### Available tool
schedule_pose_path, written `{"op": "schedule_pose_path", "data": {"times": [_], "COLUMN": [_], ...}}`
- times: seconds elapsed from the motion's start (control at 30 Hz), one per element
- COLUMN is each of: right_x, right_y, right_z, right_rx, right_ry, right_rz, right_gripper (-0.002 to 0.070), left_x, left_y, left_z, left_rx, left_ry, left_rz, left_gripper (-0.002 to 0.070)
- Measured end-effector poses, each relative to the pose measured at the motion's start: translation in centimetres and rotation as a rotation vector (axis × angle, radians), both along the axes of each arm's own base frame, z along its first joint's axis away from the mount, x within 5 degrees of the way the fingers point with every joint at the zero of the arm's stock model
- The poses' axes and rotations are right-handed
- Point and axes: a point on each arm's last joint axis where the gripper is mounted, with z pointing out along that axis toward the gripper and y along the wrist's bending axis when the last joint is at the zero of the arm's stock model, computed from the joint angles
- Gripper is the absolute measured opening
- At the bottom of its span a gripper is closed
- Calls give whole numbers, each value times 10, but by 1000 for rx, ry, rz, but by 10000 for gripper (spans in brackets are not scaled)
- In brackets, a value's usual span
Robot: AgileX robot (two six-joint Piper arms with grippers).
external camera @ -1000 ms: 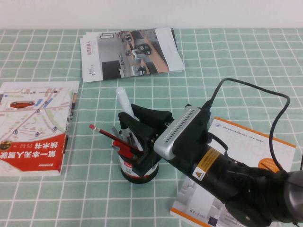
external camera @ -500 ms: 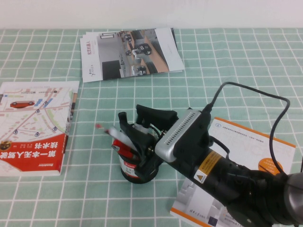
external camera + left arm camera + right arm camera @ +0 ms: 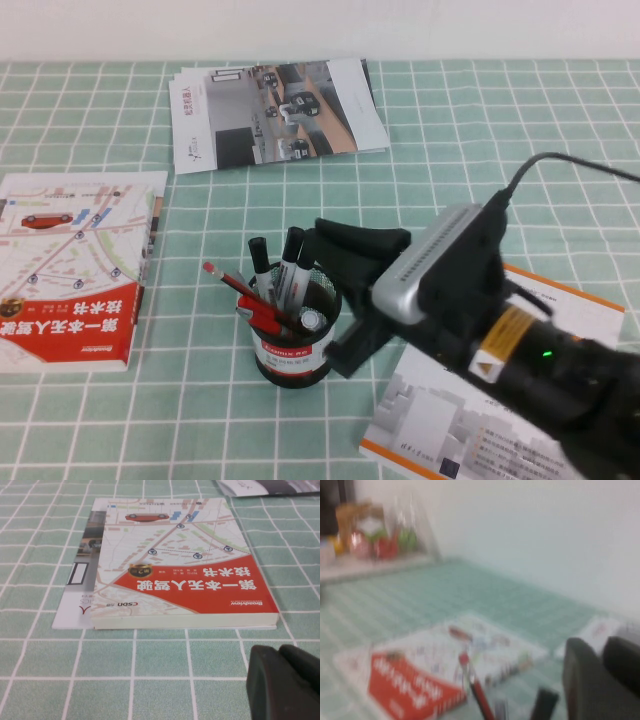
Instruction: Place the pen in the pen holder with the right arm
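The black mesh pen holder [image 3: 293, 350] with a red-and-white label stands on the green checked cloth. The pen stands inside it, with its white-grey butt end [image 3: 313, 318] at the rim beside three black-capped markers [image 3: 292, 245] and a leaning red pencil [image 3: 240, 288]. My right gripper [image 3: 333, 298] is closing and empty. It sits just right of the holder, both fingers above the rim. The right wrist view is blurred and shows the pencil [image 3: 475, 690] and a black cap [image 3: 542, 704]. My left gripper [image 3: 280, 652] is shut, low over the cloth near a book.
A red-and-white book [image 3: 75, 270] lies at the left, and also shows in the left wrist view [image 3: 185, 575]. Brochures [image 3: 275, 110] lie at the back. A white booklet with an orange edge [image 3: 450, 410] lies under my right arm.
The pen went from my right gripper's hold above the holder down into it. The gripper opened and drew back to the right.
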Motion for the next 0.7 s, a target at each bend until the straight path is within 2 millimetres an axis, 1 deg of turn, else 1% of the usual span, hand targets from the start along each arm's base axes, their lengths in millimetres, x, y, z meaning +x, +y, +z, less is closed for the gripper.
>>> {"op": "schedule_pose_path", "data": {"times": [0.07,0.13,0.23,0.37,0.47,0.53,0.7], "right_x": [-6,-15,-31,-54,-73,-84,-102], "right_y": [-7,-18,-39,-67,-89,-102,-124], "right_z": [10,20,36,45,47,42,32], "right_rx": [-54,-112,-183,-234,-238,-256,-323], "right_ry": [37,84,132,173,177,195,259], "right_rz": [-5,-16,-31,-48,-56,-61,-74], "right_gripper": [17,-3,-14,-18,-19,-19,-19], "left_x": [0,0,0,0,0,0,0], "left_y": [0,0,0,0,0,0,0], "left_z": [0,0,0,0,0,0,0], "left_rx": [0,0,0,0,0,0,0], "left_ry": [0,0,0,0,0,0,0], "left_rz": [0,0,0,0,0,0,0], "left_gripper": [-4,-4,-4,-4,-4,-4,-4]}}
